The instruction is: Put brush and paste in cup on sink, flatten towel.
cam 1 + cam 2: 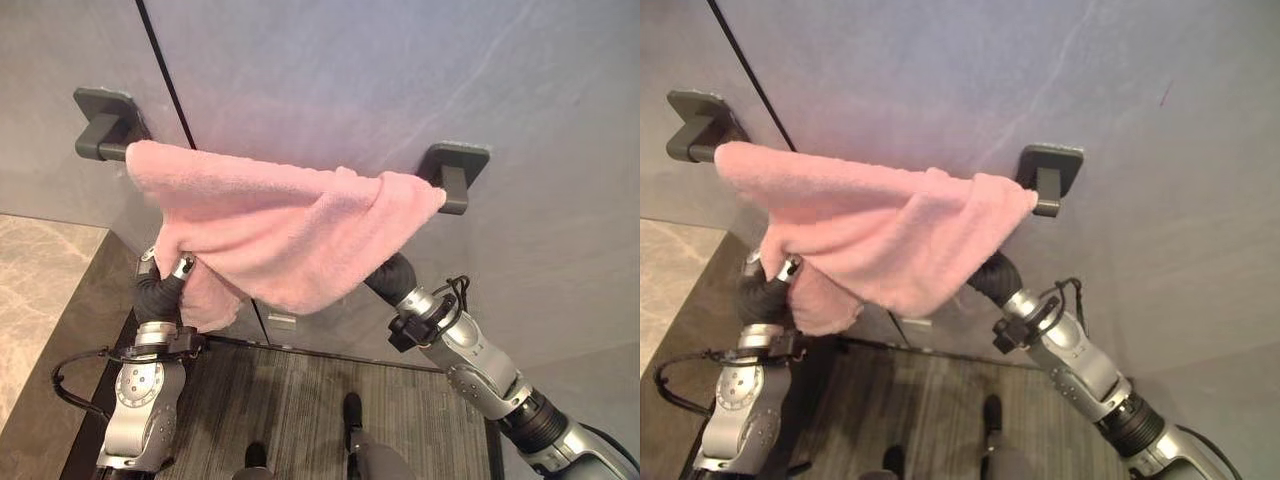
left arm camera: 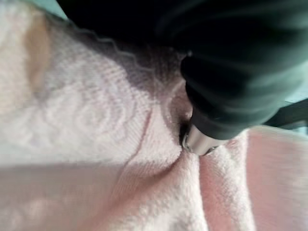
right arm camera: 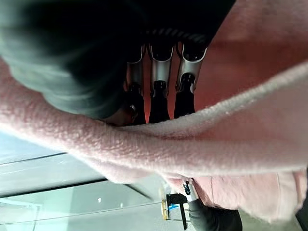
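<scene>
left eye view: the pink towel (image 1: 290,225) hangs bunched over the dark rail (image 1: 108,150) on the grey wall, sagging into a point below the rail instead of lying in an even sheet. my left hand (image 1: 165,275) is up at the towel's lower corner under the rail's left bracket, and cloth is gathered round it. my right hand (image 1: 392,272) reaches up under the towel below the rail's right bracket (image 1: 455,170), its front hidden behind the cloth.

right eye view: the same picture. the towel covers the rail from the left bracket (image 1: 695,122) almost to the right one, and both my wrists go up into its hanging edge. no brush, paste or cup is here, so i judge the step in hand is the flattening.

left wrist view: my left fingers (image 2: 199,142) bury into the towel, with folds puckering toward the spot where one goes in, so i read it as pinching cloth.

right wrist view: my right fingers (image 3: 161,79) run out beneath the towel's thick hem, their tips lost behind it. i cannot tell whether they hold the cloth or only lie against it.

next i would need to draw the two lower corners apart along the rail and downward, evenly, so the bunch opens without dragging the towel off the rail.
</scene>
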Robot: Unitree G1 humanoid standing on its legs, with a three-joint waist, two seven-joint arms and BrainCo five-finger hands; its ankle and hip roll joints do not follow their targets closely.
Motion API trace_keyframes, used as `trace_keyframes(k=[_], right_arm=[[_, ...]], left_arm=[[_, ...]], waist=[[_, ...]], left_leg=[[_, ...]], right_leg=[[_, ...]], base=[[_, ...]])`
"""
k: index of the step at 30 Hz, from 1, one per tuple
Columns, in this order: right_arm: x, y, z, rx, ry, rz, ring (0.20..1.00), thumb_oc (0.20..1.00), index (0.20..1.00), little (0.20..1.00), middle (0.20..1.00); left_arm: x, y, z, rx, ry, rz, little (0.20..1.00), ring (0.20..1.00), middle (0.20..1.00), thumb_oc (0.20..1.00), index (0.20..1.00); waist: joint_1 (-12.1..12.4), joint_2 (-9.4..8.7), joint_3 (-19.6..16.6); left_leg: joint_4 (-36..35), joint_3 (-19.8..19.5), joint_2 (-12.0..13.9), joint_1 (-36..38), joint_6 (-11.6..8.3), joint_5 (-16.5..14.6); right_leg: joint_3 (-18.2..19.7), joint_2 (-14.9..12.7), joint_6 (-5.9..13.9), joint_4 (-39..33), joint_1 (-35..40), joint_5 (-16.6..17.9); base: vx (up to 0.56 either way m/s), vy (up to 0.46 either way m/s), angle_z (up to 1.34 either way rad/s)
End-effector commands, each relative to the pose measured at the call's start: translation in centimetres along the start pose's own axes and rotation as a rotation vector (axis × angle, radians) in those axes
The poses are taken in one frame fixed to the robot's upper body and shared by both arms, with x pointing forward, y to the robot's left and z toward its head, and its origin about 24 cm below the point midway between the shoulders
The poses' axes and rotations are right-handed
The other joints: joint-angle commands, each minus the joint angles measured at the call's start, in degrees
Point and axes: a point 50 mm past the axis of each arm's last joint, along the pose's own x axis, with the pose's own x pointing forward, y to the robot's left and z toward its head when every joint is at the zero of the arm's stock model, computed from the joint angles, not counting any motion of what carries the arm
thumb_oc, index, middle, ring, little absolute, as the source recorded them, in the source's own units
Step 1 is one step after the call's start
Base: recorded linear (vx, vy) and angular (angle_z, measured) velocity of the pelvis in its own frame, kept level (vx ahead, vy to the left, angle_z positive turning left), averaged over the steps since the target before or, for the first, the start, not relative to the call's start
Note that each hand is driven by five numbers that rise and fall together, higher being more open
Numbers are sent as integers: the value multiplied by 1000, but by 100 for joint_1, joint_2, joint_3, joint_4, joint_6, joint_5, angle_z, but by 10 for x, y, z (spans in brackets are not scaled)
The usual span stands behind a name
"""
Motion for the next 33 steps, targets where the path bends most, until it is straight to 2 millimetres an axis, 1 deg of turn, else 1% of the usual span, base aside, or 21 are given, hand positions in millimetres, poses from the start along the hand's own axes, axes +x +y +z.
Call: trace_keyframes(k=[1,6,9,10,11,12,13,14,15,16,18,20,21,22,24,26,27,28,30,31,33], right_arm=[[12,13,10,35,-92,22,200,200,200,200,200],[9,12,5,53,-82,-4,200,200,200,200,200],[4,8,-4,47,-53,-50,200,200,200,200,200],[3,7,-6,37,-42,-60,529,529,529,529,529],[3,7,-6,36,-42,-61,1000,1000,1000,1000,1000],[0,5,-9,29,-28,-78,1000,1000,1000,1000,1000],[-7,-1,-19,12,19,-130,1000,1000,1000,1000,1000],[-7,-1,-19,12,19,-131,1000,1000,1000,1000,1000],[-13,-4,-32,15,73,-167,1000,1000,1000,1000,1000],[-13,-4,-32,15,73,-168,1000,1000,1000,1000,1000],[-39,-19,-69,-42,260,-303,1000,1000,1000,1000,1000],[-58,-29,-95,-66,395,-392,1000,1000,1000,1000,1000],[-71,-39,-104,-164,481,-449,1000,1000,1000,1000,1000],[-89,-50,-116,-195,568,-533,1000,1000,1000,1000,1000],[-98,-56,-117,-252,604,-566,1000,1000,1000,1000,1000],[-114,-67,-114,-348,641,-617,1000,1000,1000,1000,1000],[-127,-75,-107,-370,639,-683,1000,1000,1000,1000,1000],[-128,-75,-107,-369,640,-684,1000,1000,1000,1000,1000],[-142,-80,-92,-388,591,-733,1000,1000,1000,1000,1000],[-143,-80,-92,-387,592,-733,1000,1000,1000,1000,1000],[-153,-85,-77,-418,546,-774,1000,1000,1000,1000,1000]], left_arm=[[3,-4,1,82,16,-93,200,200,200,200,200],[3,-8,-4,99,39,-117,200,200,200,200,200],[1,-13,-14,106,83,-150,200,200,200,200,200],[1,-14,-18,114,100,-163,200,200,200,200,200],[1,-14,-18,114,100,-164,200,200,200,200,200],[-1,-15,-24,132,130,-181,200,200,200,200,200],[-4,-15,-33,182,177,-211,859,859,859,859,859],[-4,-15,-33,182,177,-211,1000,1000,1000,1000,1000],[-7,-12,-42,253,222,-230,1000,1000,1000,1000,1000],[-7,-12,-42,253,222,-230,1000,1000,1000,1000,1000],[-19,5,-70,464,370,-229,1000,1000,1000,1000,1000],[-26,12,-80,560,429,-239,1000,1000,1000,1000,1000],[-30,20,-85,652,461,-238,1000,1000,1000,1000,1000],[-38,28,-93,729,522,-248,1000,1000,1000,1000,1000],[-40,34,-93,793,532,-248,1000,1000,1000,1000,1000],[-44,43,-90,879,541,-275,1000,1000,1000,1000,1000],[-50,54,-85,919,555,-271,1000,1000,1000,1000,1000],[-51,54,-85,920,557,-272,1000,1000,1000,1000,1000],[-52,67,-66,990,510,-269,1000,1000,1000,1000,1000],[-52,67,-65,990,511,-271,1000,1000,1000,1000,1000],[-53,77,-52,986,478,-210,1000,1000,1000,1000,1000]], waist=[[61,-272,-133],[53,-249,-156],[2,-218,-192],[-11,-210,-200],[-8,-210,-200],[-38,-197,-215],[-90,-171,-244],[-86,-171,-245],[-121,-146,-267],[-117,-146,-267],[-192,-85,-303],[-228,-46,-329],[-258,-23,-350],[-301,21,-377],[-327,44,-389],[-382,99,-417],[-429,146,-437],[-426,144,-440],[-485,195,-447],[-484,193,-453],[-506,220,-449]], left_leg=[[-77,-379,182,-514,-96,593],[-77,-380,184,-507,-95,587],[-77,-374,196,-494,-102,589],[-77,-369,201,-486,-103,587],[-77,-369,202,-486,-103,586],[-77,-366,206,-474,-103,582],[-77,-344,219,-442,-103,573],[-77,-342,220,-441,-103,572],[-77,-326,223,-420,-104,560],[-77,-325,223,-418,-104,559],[-77,-281,227,-351,-91,537],[-77,-263,238,-313,-87,524],[-77,-252,239,-286,-84,511],[-77,-224,249,-246,-82,493],[-77,-200,259,-221,-83,475],[-77,-162,256,-170,-79,442],[-77,-138,257,-130,-79,426],[-77,-136,258,-126,-80,424],[-77,-101,264,-86,-87,406],[-77,-100,265,-82,-87,404],[-77,-93,268,-80,-94,409]], right_leg=[[48,-1021,732,42,595,-217],[37,-1011,721,42,599,-234],[55,-999,708,42,607,-250],[57,-996,707,42,611,-251],[57,-995,707,42,612,-251],[68,-995,703,42,625,-257],[92,-991,701,42,635,-263],[93,-990,701,42,636,-264],[99,-989,703,42,640,-267],[100,-989,702,42,640,-267],[127,-979,694,42,662,-279],[144,-974,694,42,679,-287],[157,-964,697,42,687,-296],[186,-957,698,42,694,-300],[206,-951,699,42,695,-308],[231,-936,705,42,710,-321],[247,-938,717,42,723,-325],[248,-937,718,42,727,-326],[271,-939,728,42,728,-331],[272,-937,728,42,731,-331],[278,-947,735,42,736,-339]], base=[[0,0,0],[0,0,0],[0,0,0],[0,0,0],[0,0,0],[0,0,0],[19,1,-4],[0,0,0],[0,0,0],[0,0,0],[0,0,0],[0,0,0],[38,8,-2],[36,17,1],[0,0,0],[44,17,-6],[42,19,-9],[40,17,-10],[21,9,-12],[10,4,-10],[3,3,-2]])
